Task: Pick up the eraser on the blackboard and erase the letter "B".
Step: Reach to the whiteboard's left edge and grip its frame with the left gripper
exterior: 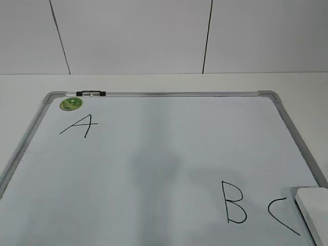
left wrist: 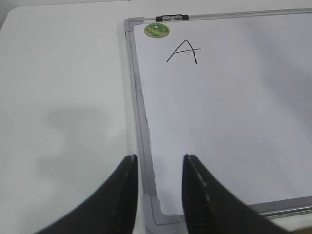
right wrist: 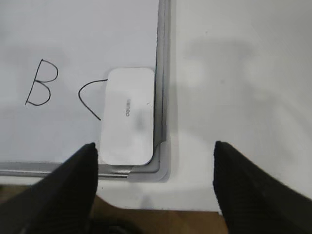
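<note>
The blackboard (exterior: 154, 164) is a pale whiteboard with a silver-grey frame lying flat on the table. The white eraser (exterior: 313, 210) lies in its near right corner, also in the right wrist view (right wrist: 127, 116), against the frame. The black letter "B" (exterior: 233, 203) is left of it, with a C-like curve (exterior: 282, 215) between; the right wrist view shows the "B" (right wrist: 41, 84) too. My right gripper (right wrist: 155, 152) is open and empty, high above the board's near right corner. My left gripper (left wrist: 160, 163) is part open and empty above the board's near left corner (left wrist: 161, 214). Neither gripper shows in the exterior view.
A black "A" (exterior: 79, 126) sits at the far left of the board, with a green round sticker (exterior: 70, 104) and a black-and-clear marker (exterior: 88, 94) on the far frame. White table (right wrist: 234, 97) surrounds the board; its front edge (right wrist: 170, 210) shows in the right wrist view.
</note>
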